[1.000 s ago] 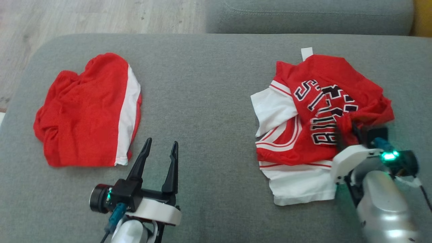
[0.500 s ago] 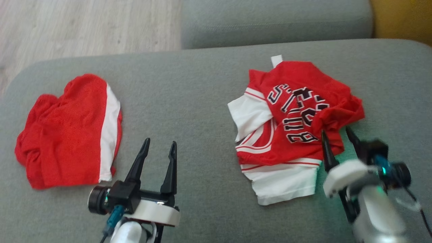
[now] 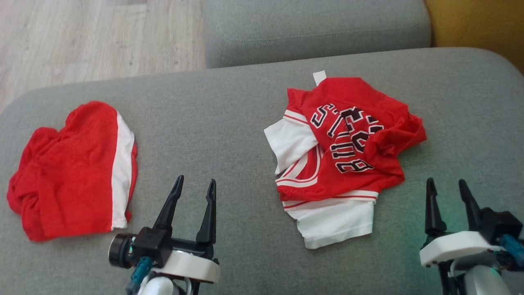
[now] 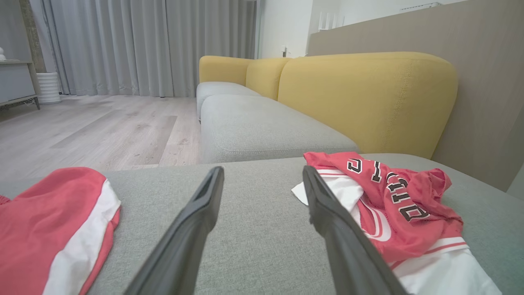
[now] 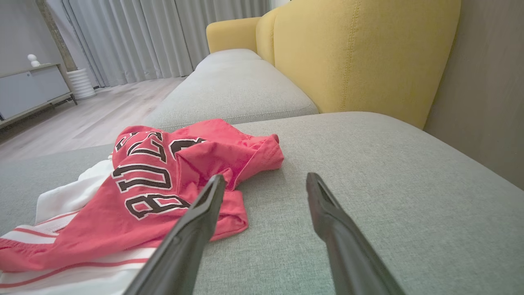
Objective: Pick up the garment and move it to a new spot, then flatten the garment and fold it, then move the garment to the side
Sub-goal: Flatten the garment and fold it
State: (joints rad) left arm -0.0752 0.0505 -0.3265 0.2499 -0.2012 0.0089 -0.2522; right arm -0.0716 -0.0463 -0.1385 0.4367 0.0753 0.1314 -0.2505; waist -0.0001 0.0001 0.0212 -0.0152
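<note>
1. Grey sofa seat [image 3: 229, 123] takes up most of the head view, with wood floor [image 3: 82, 37] behind it at the top left. The red and white jersey [image 3: 339, 155] lies crumpled on the right half of the seat. Its black letters are bent by folds, so they are hard to read. Red shorts [image 3: 69, 172] with a white stripe lie well apart on the left. The left tool [image 3: 195, 181] is wide open and holds nothing. The right tool [image 3: 446, 181] is wide open too, with nothing in it. It is near the jersey's lower right side but not touching it. Both arms are cut off at the bottom edge.
2. From the left wrist, the left tool's two fingers [image 4: 192, 229] stand apart over bare seat. One finger hides a bit of the jersey's white part. The shorts are cut off at the left edge. A yellow sofa back [image 4: 368, 94] and grey curtains [image 4: 143, 45] are behind.
3. From the right wrist, the jersey lies to the left, and its white part runs out of the picture. One finger hides a bit of its red hem. Bare seat shows between the fingers.
</note>
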